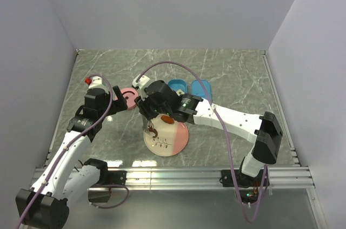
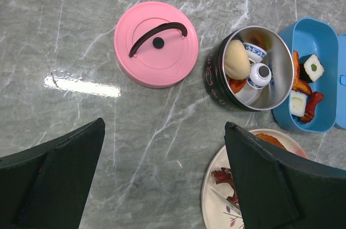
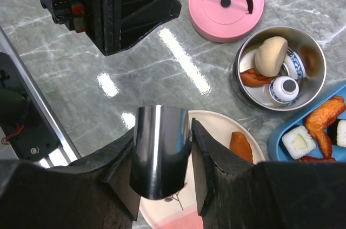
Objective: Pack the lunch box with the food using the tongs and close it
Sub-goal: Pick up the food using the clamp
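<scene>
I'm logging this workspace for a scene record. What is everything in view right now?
silver metal tongs: one, silver, gripped over the plate.
round plate: one, white and pink, nearest the arms' bases.
orange food piece: one, orange, on the plate.
dark red food piece: one, on the plate.
round steel tin: one, black outside, beyond the plate; holds a beige bun, two blue-and-white pots, an orange strip.
round pink lid: one, black handle, flat on the table left of the tin.
blue lunch box: one, open, right of the tin; holds sushi squares, orange shrimp, red sausage.
grey marble table: one, under everything.
left gripper: black, open, empty.
right gripper: black, closed on the tongs.
</scene>
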Robot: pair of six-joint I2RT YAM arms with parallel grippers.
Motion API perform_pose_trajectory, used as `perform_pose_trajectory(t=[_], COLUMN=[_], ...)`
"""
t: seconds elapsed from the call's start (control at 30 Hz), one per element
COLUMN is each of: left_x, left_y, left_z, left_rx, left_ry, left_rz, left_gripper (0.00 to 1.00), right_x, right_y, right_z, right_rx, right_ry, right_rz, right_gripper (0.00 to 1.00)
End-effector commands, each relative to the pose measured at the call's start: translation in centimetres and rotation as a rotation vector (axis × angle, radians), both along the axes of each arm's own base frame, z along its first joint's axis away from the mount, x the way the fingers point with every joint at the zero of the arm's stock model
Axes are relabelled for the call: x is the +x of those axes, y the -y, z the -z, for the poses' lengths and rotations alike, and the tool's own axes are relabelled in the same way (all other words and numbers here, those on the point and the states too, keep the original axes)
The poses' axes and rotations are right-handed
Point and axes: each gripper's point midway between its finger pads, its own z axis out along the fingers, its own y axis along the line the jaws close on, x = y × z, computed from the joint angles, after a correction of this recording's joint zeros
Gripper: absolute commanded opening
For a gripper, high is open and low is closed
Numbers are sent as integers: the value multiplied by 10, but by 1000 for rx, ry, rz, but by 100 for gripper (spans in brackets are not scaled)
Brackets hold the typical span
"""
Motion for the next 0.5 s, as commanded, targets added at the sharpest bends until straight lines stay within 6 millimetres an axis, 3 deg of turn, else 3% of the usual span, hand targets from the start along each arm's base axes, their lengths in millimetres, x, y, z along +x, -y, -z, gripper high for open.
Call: perform_pose_trajectory(t=[0.0, 0.37, 0.47], left_x=[3, 2, 2], left_y=[-2, -2, -2], left_z=[-13, -16, -16], left_rx=[4, 4, 4], left_ry=[42, 51, 49], left_rz=[-7, -8, -8], left_gripper=[99, 99, 99], right_x=[-1, 8, 12], right_y=[-11, -3, 1], right_z=[-4, 15, 9], right_rx=[28, -24, -7], right_ry=[14, 63, 91], right_rz=[-27, 2, 23], right_gripper=[43, 42, 42])
